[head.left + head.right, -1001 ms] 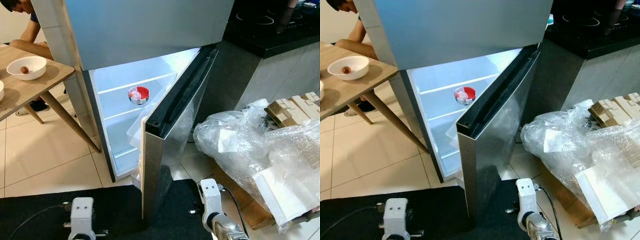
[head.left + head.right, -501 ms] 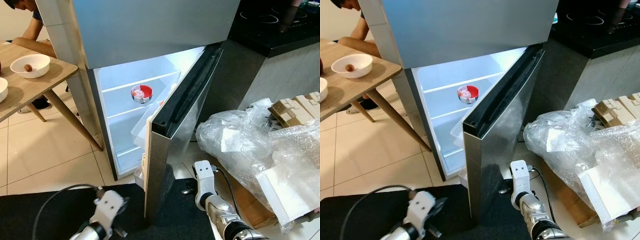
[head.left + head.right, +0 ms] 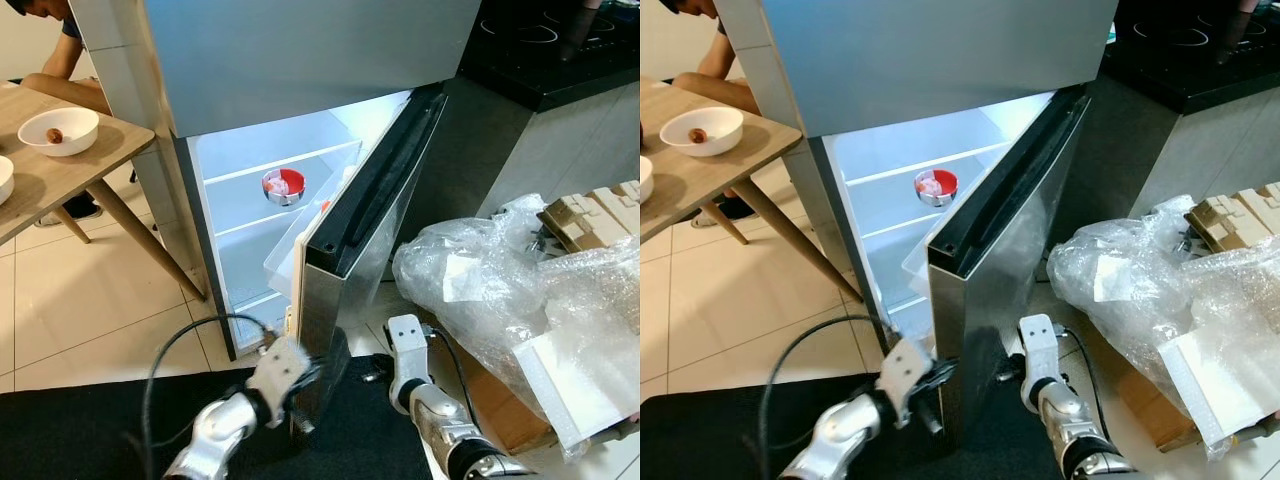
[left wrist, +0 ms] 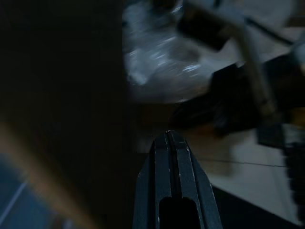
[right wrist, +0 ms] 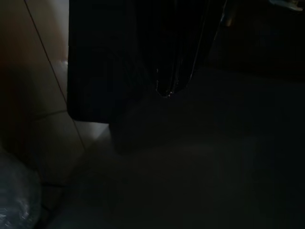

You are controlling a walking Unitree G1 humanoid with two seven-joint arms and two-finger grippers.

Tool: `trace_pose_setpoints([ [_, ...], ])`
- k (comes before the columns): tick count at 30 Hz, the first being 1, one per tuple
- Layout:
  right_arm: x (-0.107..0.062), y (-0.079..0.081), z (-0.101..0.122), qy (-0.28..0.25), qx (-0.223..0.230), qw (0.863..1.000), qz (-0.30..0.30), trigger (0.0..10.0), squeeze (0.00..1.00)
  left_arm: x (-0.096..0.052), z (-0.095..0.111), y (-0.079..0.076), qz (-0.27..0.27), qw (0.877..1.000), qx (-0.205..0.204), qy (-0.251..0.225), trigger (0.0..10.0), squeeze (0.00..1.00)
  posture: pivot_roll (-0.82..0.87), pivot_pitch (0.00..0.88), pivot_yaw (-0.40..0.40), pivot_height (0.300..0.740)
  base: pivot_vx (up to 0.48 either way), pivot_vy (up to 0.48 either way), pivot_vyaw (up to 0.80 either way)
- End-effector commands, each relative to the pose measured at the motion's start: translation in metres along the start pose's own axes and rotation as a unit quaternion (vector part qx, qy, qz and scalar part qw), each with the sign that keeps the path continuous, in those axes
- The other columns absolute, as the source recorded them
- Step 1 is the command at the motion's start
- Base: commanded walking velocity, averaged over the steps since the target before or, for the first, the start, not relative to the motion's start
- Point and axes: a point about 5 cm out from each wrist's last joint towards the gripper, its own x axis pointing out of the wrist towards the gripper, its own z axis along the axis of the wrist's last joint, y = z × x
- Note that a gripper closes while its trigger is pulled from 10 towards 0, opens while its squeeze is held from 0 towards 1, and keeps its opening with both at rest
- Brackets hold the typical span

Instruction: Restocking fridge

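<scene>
Reaching left gripper (image 4: pixel 167 136) at fridge door (image 3: pixel 345 270) edge | wrist view: fingers pressed together, empty | right gripper unclear

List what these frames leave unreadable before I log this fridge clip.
- Right gripper's finger state: the right wrist view is nearly black.
- Contents of the red bowl on the fridge shelf: too small in the eye views.
- Lower inside of the fridge: hidden behind the half-open fridge door.
- What the left gripper, fingers shut, touches by the door's lower edge: left wrist view is dark and blurred.
- Person at the table: cut off by the frame's top edge.
</scene>
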Motion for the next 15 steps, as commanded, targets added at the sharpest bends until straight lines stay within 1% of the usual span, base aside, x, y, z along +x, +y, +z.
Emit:
trace_pose_setpoints([
  [1,-0.003,-0.007,0.001,-0.018,0.013,1.000,-0.005,10.0,0.00,0.008,0.001,-0.009,-0.018,1.000,-0.013,-0.001,10.0,0.00,-0.10,0.097,-0.029,0.736,0.000,0.000,0.00],
  [2,-0.003,-0.007,0.001,-0.018,0.013,1.000,-0.005,10.0,0.00,0.008,0.001,-0.009,-0.018,1.000,-0.013,-0.001,10.0,0.00,-0.10,0.097,-0.029,0.736,0.000,0.000,0.00],
  [4,-0.004,-0.010,0.005,-0.038,0.023,0.999,0.002,10.0,0.00,0.014,0.003,-0.011,-0.026,1.000,-0.008,0.001,10.0,0.00,-0.10,0.097,-0.030,0.736,0.000,0.000,0.00],
  [7,-0.009,-0.019,0.005,-0.048,0.021,0.999,-0.004,10.0,0.00,0.020,0.002,-0.010,-0.025,1.000,-0.004,0.013,10.0,0.00,-0.11,0.098,-0.028,0.736,0.000,0.000,0.00],
  [10,-0.009,-0.020,0.004,-0.047,0.021,0.999,-0.006,10.0,0.00,0.021,0.002,-0.010,-0.022,1.000,-0.005,0.014,10.0,0.00,-0.11,0.097,-0.026,0.736,0.000,0.000,0.00],
  [15,-0.010,-0.021,0.003,-0.047,0.023,0.999,-0.011,10.0,0.00,0.021,0.001,-0.006,-0.009,1.000,-0.018,0.017,10.0,0.00,-0.12,0.099,-0.026,0.736,0.000,0.000,0.00],
])
